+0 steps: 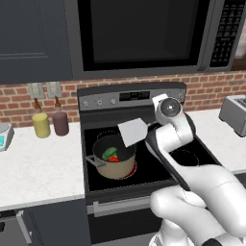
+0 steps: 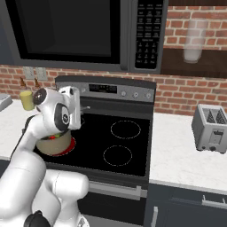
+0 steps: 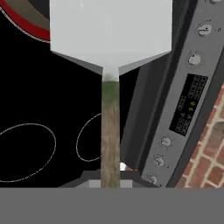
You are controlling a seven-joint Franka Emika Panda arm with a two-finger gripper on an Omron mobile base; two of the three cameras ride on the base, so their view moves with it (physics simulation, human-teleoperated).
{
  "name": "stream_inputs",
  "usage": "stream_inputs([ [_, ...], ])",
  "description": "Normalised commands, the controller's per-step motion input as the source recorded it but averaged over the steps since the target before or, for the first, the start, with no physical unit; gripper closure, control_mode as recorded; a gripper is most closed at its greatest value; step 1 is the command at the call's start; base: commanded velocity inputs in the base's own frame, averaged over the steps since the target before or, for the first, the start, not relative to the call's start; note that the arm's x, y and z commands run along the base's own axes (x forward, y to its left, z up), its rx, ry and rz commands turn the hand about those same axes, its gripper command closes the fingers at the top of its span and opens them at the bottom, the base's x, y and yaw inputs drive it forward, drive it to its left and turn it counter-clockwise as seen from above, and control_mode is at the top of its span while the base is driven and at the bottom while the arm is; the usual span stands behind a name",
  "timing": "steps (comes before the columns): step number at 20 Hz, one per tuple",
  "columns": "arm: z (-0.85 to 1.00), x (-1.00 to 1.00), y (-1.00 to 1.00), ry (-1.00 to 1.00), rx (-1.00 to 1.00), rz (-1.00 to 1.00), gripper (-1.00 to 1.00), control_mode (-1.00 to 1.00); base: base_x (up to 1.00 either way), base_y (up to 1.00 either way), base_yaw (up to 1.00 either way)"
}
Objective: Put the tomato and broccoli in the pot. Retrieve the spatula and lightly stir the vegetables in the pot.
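Note:
The tan pot (image 1: 115,166) stands on the stove's front left burner, which glows red. Inside it lie the green broccoli (image 1: 109,153) and the red tomato (image 1: 114,159). My gripper (image 3: 109,180) is shut on the thin brown handle of the spatula (image 3: 110,127). Its flat light-grey blade (image 1: 133,131) hangs in the air just above and to the right of the pot's rim, not touching the vegetables. In the hand view the pot's rim (image 3: 24,12) shows at the top left, beside the blade. From the right base view my arm hides most of the pot (image 2: 55,144).
The stove's control panel (image 1: 129,96) rises right behind the blade, with the microwave (image 1: 144,33) overhead. A yellow jar (image 1: 41,125) and a dark jar (image 1: 60,122) stand on the left counter. A toaster (image 2: 212,128) sits on the right counter.

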Motion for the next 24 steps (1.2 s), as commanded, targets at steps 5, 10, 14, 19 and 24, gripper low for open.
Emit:
stream_inputs([
  [5, 0.0, 0.0, 0.66, -0.03, -0.31, 0.13, 1.0, -1.0, 0.0, 0.0, 0.0],
  [10, 0.04, 0.04, 0.57, -0.01, -0.16, 0.0, 1.0, -1.0, 0.0, 0.0, 0.0],
  [14, 0.03, 0.12, 0.43, 0.0, -0.13, 0.0, 1.0, -1.0, 0.0, 0.0, 0.0],
  [19, -0.03, 0.13, 0.11, 0.0, -0.14, 0.0, 1.0, -1.0, 0.0, 0.0, 0.0],
  [24, -0.07, 0.09, 0.01, 0.0, -0.21, 0.0, 1.0, -1.0, 0.0, 0.0, 0.0],
])
